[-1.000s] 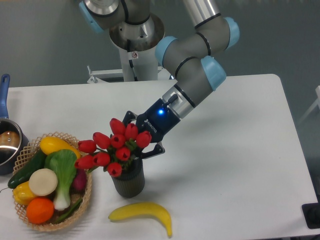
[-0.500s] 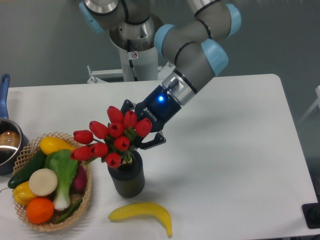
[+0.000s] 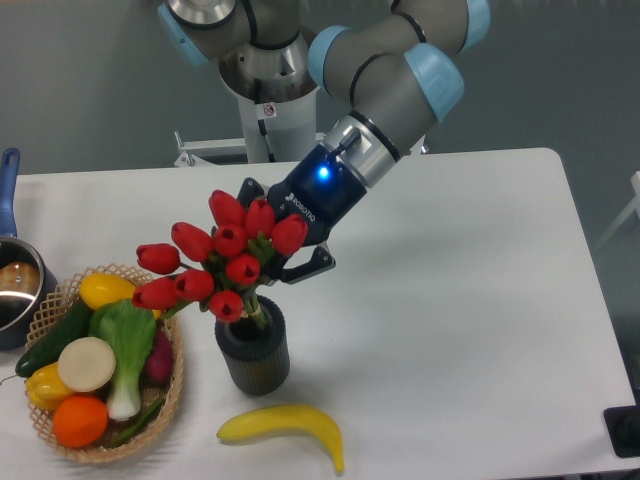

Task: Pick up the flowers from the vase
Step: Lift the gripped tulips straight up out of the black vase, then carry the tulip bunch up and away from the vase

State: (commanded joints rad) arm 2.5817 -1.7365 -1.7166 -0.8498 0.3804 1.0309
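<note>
Tool (image 3: pixel 272 262) first: it hangs at the end of the grey arm with its blue-lit wrist, tilted down and to the left of the picture, and its two dark fingers are closed around the stems of the flowers (image 3: pixel 222 265) just under the buds. One finger (image 3: pixel 310 268) shows on the right of the bunch; the other is mostly hidden behind the red heads. The tulip buds fan out leftward and upward from the tool, several of them reaching over the far rim of the basket. Green stems run down from the tool into the mouth of the vase (image 3: pixel 253 352), so the lower ends are still inside it, though the bunch sits high, with a clear stretch of stem showing above the rim.

That dark ribbed vase stands upright on the white counter (image 3: pixel 450 300), directly below the tool. Left of the tool and lower down sits a woven basket (image 3: pixel 175 385) filled with toy produce: an orange, a yellow pepper, a cucumber, a bok choy, a yellow squash and a white round slice. Below the vase, nearer the camera, a yellow banana (image 3: pixel 283 427) lies on the counter, apart from the vase. Far to the left of the tool, at the picture's edge, part of a pot (image 3: pixel 14 285) with a blue handle is visible.
</note>
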